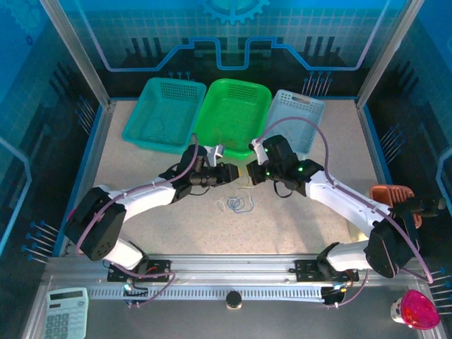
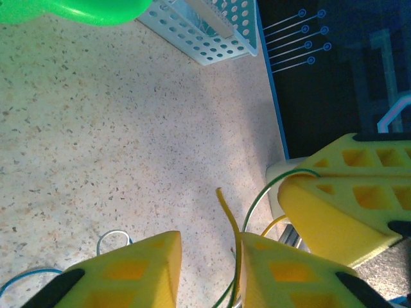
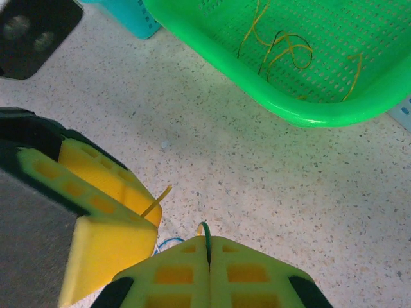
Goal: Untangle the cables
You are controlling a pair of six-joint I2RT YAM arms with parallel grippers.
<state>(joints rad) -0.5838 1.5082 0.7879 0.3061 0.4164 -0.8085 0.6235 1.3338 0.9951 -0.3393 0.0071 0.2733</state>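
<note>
free: bare table (image 1: 233, 236) at near-centre | blocked: far edge, three baskets (image 1: 210, 106) (side by side)

Bright, even light from above, soft shadows on the table (image 1: 296, 219), near edges perhaps slightly blurred.

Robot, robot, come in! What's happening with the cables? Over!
Left gripper open, yellow cable between its jaws. Right gripper shut on green cable. Loose cables on table beside them. Nothing blocking.

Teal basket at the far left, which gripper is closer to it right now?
Left. The left gripper sits in front of the green basket, to the right of the teal one. The right gripper is further right, in front of the green basket.
</note>
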